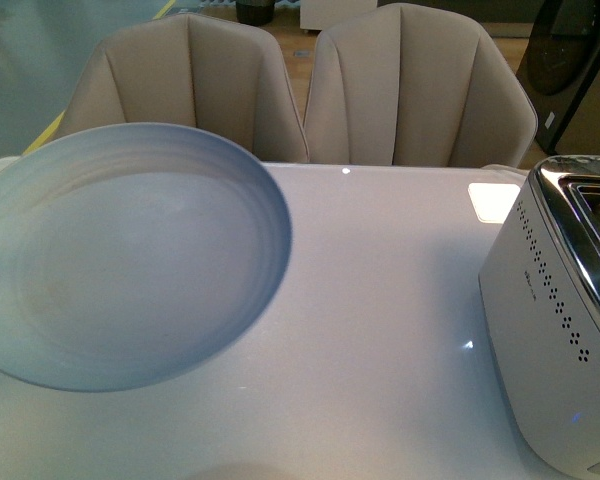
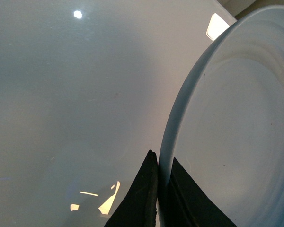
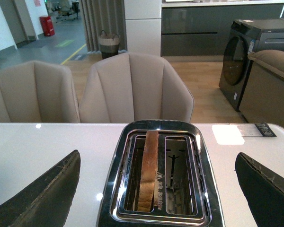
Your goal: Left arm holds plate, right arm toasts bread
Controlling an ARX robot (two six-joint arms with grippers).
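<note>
Bread (image 3: 148,172) upright in toaster (image 3: 161,175) slot, plate (image 1: 130,250) in left tool (image 2: 158,198).

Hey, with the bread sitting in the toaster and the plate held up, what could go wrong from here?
The large pale blue plate is pinched only at its rim by the left gripper, so it might tilt or slip. The brown bread slice stands in a narrow slot of the shiny metal toaster; the open right gripper might hit metal.

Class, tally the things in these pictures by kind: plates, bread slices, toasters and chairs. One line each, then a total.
plate: 1
bread slice: 1
toaster: 1
chairs: 2
Total: 5
</note>
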